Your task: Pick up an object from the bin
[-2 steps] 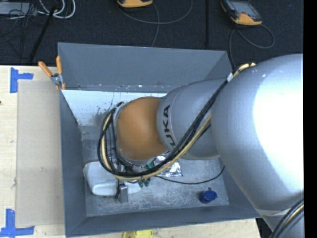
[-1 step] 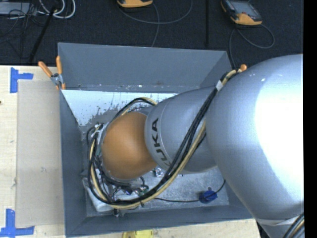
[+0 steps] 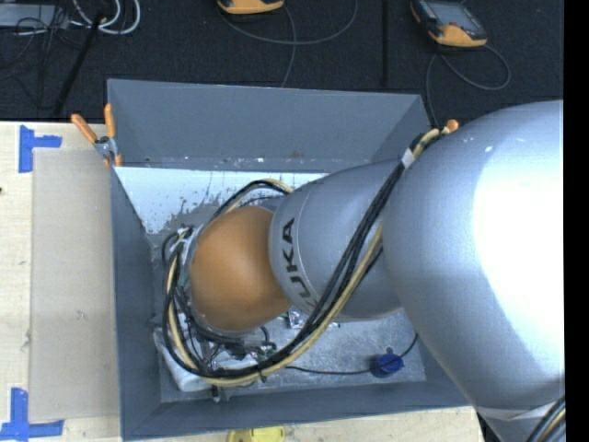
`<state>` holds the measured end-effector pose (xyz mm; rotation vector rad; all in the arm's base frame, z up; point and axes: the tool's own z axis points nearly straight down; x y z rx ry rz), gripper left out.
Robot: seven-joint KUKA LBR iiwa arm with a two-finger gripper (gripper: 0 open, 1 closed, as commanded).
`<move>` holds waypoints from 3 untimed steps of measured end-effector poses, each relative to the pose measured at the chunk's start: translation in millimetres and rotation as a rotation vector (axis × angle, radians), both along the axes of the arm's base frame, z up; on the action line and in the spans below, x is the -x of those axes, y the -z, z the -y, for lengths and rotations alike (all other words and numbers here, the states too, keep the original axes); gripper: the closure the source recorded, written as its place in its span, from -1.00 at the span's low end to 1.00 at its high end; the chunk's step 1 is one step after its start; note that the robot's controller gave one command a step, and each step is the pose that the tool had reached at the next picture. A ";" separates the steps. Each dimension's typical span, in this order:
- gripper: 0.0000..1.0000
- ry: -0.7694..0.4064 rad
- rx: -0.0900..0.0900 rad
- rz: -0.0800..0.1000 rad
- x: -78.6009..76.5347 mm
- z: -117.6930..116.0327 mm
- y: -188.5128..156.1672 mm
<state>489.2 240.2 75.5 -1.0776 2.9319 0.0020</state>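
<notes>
Arm (image 3: 460, 247): large and grey, it enters from the right and covers much of the bin's right half and middle.
Orange cover (image 3: 230, 265): a rounded dome on the wrist, over the left half of the bin floor.
Cables (image 3: 170, 316): black and yellowish lines run along the arm and loop around the cover's left and lower sides, close to the floor.
Gripper (image 3: 225, 343): dark hardware under the lower edge of the orange cover, low in the bin near its front-left corner. Whether it is open or closed on anything, I cannot tell.
Bin (image 3: 267, 127): grey metal with sloping walls and a speckled floor. The back wall is bare.
Nearest thing: a pale flat piece (image 3: 175, 368) lies on the floor at the front-left corner, partly under the cable loop and just beside the gripper. Its shape and long axis cannot be made out, and I cannot tell whether the gripper touches it.
Other contents: a small blue thing (image 3: 386, 365) lies on the floor near the front-right corner, well apart from the gripper and just clear of the arm's lower edge.
Blue thing's lie: it is a little longer than it is wide, with its long axis roughly left to right, slightly tilted. A thin dark line runs from it leftward along the floor.
</notes>
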 end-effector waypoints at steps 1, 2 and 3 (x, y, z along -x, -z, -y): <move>-1.00 0.008 -0.001 0.001 -1.2 0.7 -1.0; 1.00 0.010 -0.001 0.001 -1.8 0.6 -2.8; 1.00 0.018 0.006 -0.014 -3.1 0.5 -8.1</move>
